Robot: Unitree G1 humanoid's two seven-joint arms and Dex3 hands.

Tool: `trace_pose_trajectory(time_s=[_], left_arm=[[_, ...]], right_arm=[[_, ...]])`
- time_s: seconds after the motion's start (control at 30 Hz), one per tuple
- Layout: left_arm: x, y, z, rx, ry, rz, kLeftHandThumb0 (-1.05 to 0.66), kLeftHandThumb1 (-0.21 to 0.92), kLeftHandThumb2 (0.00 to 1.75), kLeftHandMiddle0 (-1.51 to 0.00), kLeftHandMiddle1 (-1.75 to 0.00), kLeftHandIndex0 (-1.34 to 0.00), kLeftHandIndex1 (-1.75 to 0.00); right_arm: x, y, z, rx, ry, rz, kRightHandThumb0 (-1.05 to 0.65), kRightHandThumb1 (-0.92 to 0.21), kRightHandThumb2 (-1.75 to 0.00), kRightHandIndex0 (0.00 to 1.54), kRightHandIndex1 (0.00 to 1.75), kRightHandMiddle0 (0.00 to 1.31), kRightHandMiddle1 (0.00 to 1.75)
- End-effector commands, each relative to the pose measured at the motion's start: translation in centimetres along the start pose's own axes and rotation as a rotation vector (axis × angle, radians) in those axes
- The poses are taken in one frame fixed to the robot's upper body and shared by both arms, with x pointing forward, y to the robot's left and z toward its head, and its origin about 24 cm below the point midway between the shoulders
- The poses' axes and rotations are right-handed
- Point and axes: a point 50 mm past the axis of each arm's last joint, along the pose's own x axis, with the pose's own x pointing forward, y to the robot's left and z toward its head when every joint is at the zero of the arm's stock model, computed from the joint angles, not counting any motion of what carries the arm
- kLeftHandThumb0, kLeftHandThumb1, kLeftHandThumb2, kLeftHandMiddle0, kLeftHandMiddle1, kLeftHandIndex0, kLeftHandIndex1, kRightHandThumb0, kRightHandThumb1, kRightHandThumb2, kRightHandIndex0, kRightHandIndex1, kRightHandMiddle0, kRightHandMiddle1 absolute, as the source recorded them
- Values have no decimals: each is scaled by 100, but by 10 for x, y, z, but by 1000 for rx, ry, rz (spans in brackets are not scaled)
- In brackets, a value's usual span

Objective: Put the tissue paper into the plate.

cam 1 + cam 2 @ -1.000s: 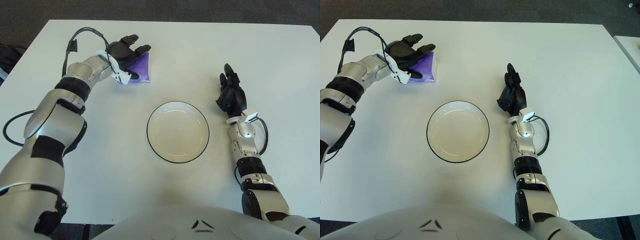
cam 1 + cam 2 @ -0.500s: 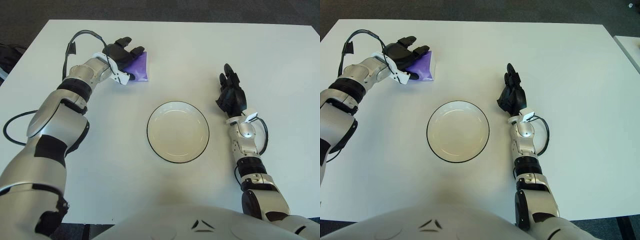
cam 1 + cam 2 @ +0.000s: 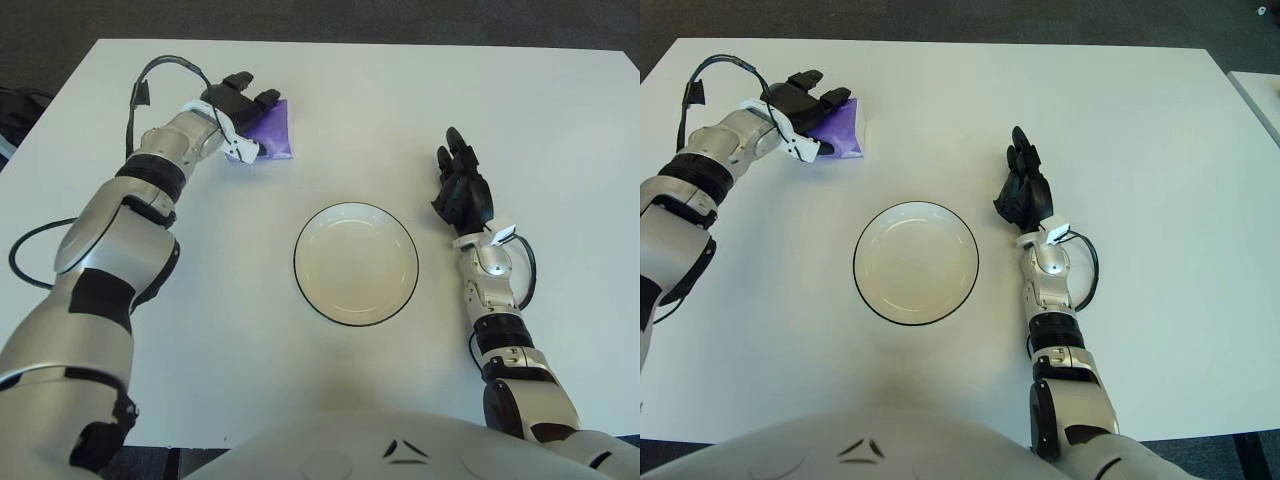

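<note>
Purple tissue paper (image 3: 272, 139) lies flat at upper left of frame, left hand (image 3: 232, 108) over its left edge, fingers spread, not clearly gripping; it looks light, soft and crushable, so best pinched at an edge or bunched. Plate (image 3: 355, 263), centre frame, holds nothing; right hand (image 3: 461, 187) sits right of it, fingers loosely curled on nothing.
</note>
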Motion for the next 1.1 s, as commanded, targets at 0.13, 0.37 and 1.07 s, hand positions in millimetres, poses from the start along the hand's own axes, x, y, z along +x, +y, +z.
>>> trace_pose_trajectory(time_s=[0.13,0.37,1.07], left_arm=[[3,13,-2,9,47,-44,-105,92,77,0,0,0,0],[5,11,0,7,76,-73,-105,92,76,0,0,0,0],[7,7,3,1,85,-140,-105,92,71,0,0,0,0]], right_arm=[[-61,-9,-56,32,311,-59,-83,-92,-105,0,0,0,13],[-62,-9,-56,33,304,-66,-82,-92,-104,0,0,0,14],[-63,-8,-51,23,281,-72,-83,-92,-102,0,0,0,11]])
